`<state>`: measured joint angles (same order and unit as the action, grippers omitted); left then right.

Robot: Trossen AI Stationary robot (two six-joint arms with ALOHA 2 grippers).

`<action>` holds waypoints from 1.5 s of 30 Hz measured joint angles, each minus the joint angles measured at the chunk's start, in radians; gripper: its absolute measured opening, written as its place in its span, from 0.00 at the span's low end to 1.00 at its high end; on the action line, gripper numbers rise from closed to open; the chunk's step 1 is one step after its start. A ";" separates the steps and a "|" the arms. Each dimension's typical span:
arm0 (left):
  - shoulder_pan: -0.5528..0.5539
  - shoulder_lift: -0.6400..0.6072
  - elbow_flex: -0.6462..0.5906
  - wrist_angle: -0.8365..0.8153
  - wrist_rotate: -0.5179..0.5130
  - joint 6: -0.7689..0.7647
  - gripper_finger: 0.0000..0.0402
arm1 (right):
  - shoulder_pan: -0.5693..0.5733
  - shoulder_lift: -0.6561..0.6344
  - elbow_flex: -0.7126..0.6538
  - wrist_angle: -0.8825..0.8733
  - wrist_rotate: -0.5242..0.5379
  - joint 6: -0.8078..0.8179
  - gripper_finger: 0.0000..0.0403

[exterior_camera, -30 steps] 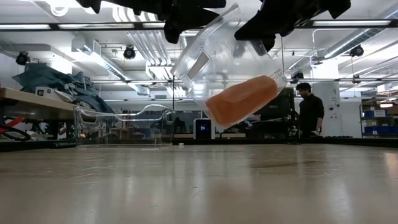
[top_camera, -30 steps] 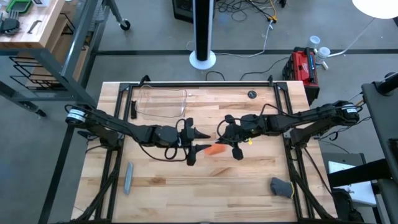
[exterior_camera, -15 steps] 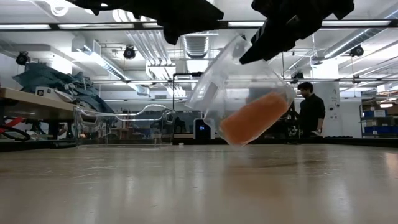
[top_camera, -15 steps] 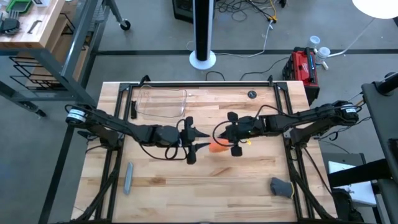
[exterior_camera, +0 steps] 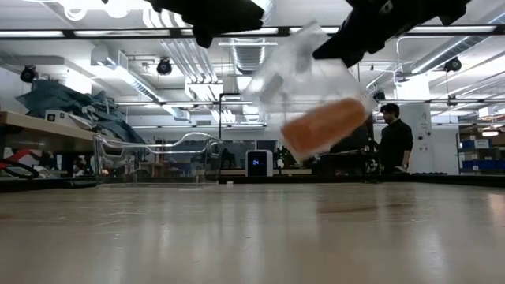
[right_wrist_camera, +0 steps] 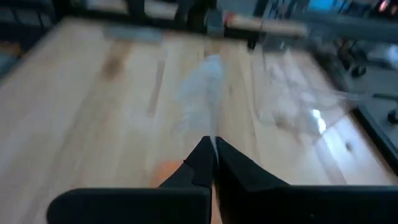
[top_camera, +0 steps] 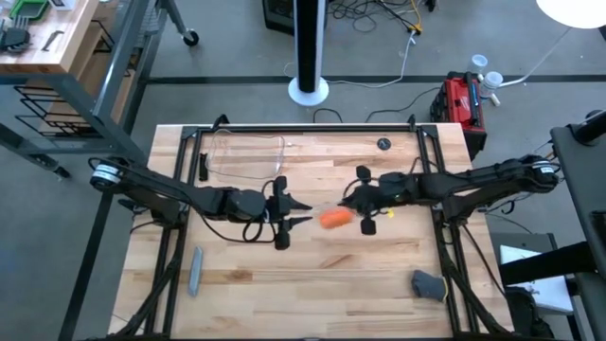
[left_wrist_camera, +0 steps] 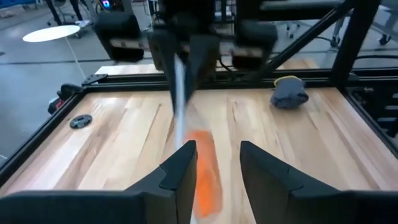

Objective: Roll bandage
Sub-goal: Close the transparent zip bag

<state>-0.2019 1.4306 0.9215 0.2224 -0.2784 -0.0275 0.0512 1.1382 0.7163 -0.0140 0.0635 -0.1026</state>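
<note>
The orange bandage (top_camera: 334,219) is a stubby roll lying inside a crinkled clear plastic wrap (exterior_camera: 304,83). The wrap hangs in the air over the middle of the table. My right gripper (top_camera: 350,206) is just to its right, shut on the wrap. In the low view the bandage (exterior_camera: 325,126) sags slantwise in the wrap's lower end, clear of the tabletop. My left gripper (top_camera: 297,217) stands open just left of the wrap. In the left wrist view the bandage (left_wrist_camera: 204,165) shows beyond its fingers, and nothing lies between them. My right gripper pinches a thin edge of the clear wrap (right_wrist_camera: 212,138) between its two shut fingers, coming level from the table's right side. The wrap hangs below and beyond the fingers, lifted clear of the table, with the bandage tilted in its lower part.
A clear plastic container (top_camera: 248,153) stands at the far left. A grey bar (top_camera: 196,269) lies near the front left. A grey bundle (top_camera: 428,284) sits at the front right and a small dark disc (top_camera: 383,144) at the far edge. A person (exterior_camera: 394,142) stands in the room behind.
My right gripper has drawn toward the table's right edge and carried the wrap and bandage with it. The wrap has swung and now hangs from the right gripper alone. My left gripper has backed a little toward the left edge, apart from the wrap.
</note>
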 joint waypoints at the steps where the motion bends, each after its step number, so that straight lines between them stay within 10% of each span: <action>1: -0.002 -0.015 0.000 -0.019 0.000 -0.004 0.28 | -0.008 -0.020 -0.018 0.038 -0.015 0.006 0.00; 14: -0.018 -0.091 -0.008 -0.136 -0.012 -0.074 0.31 | -0.054 -0.192 -0.191 0.372 -0.150 0.065 0.00; 45: -0.024 0.003 -0.017 0.060 -0.129 -0.040 0.41 | -0.054 -0.238 -0.188 0.364 -0.142 0.135 0.00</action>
<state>-0.2264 1.4334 0.9047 0.2829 -0.4076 -0.0673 -0.0027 0.9006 0.5285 0.3500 -0.0786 0.0328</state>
